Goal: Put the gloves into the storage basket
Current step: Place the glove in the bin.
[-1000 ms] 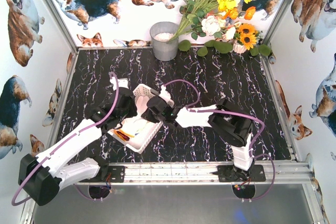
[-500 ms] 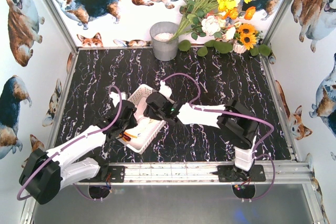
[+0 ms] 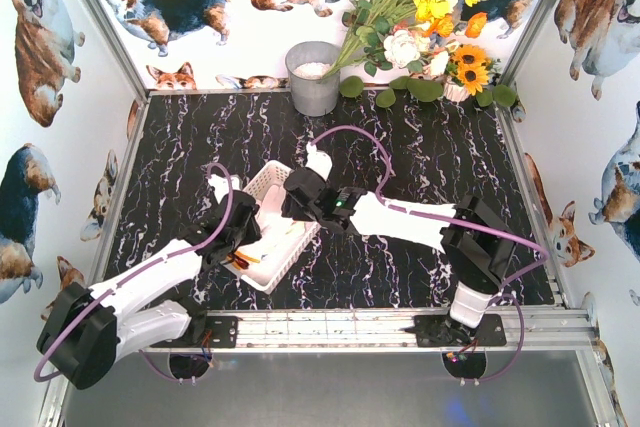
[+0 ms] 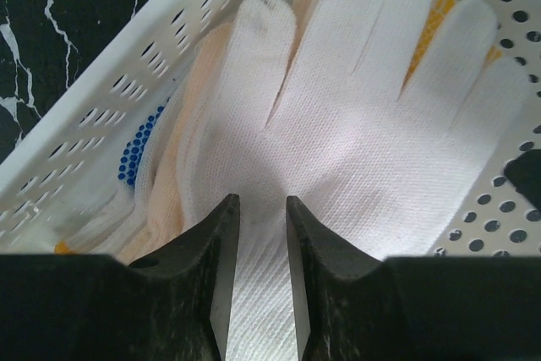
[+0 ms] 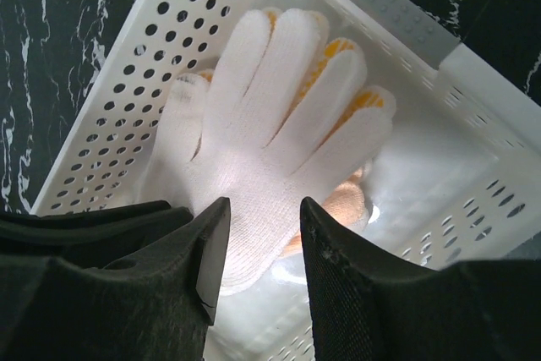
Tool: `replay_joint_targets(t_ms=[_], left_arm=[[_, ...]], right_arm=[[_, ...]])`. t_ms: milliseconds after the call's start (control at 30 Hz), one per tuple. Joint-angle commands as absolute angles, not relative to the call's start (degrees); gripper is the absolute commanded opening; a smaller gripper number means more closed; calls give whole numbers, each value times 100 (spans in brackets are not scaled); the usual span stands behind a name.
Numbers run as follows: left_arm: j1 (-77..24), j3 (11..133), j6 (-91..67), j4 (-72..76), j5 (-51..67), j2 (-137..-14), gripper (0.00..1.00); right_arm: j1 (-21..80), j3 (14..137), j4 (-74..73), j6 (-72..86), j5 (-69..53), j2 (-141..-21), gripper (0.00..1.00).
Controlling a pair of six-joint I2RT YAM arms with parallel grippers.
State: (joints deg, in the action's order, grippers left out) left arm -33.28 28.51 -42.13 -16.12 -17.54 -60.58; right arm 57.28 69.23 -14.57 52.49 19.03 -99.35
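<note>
Closing w/ my right gripper: jaws still spread above the gloves, stacked in the storage basket, frame centre. My left gripper has narrowed over the top one; can't tell if it pinches. Task looks nearly done.

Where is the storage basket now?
In the top view, the storage basket sits left of centre on the table, nearer than the grey bucket, holding gloves.

We see white knit gloves just ahead of the black jaws of the left gripper, with cream, orange-yellow and blue-dotted layers beneath. The storage basket around them is white, dotted with holes. The table is black, veined white.
</note>
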Motion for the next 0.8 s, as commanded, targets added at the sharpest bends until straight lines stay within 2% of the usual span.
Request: replay_joint_targets(t_ms=[0,267,433,633,767], left_arm=[[-3243,3158,-3996,-1702,-1639,-5831,25],[-3239,3178,-4105,-1971,-1264,-5817,26],[-3161,2940,-4050,-1918,-1095,-6099,23],[-3078,2910,-3718,-2066,-1458,-6512,22],[-3067,2908,-3559,-1895,-1188,-6916,18]], right_arm=[[5748,7351,-1115,4813,1677,-9983,37],[5719,7506,-1220,5270,1390,-10602,30],[5709,7451,-1292,5403,1329,-10885,30],[5680,7608,-1731,5441,1283,-11255,30],[5629,7568,-1801,5483,1301,-11382,30]])
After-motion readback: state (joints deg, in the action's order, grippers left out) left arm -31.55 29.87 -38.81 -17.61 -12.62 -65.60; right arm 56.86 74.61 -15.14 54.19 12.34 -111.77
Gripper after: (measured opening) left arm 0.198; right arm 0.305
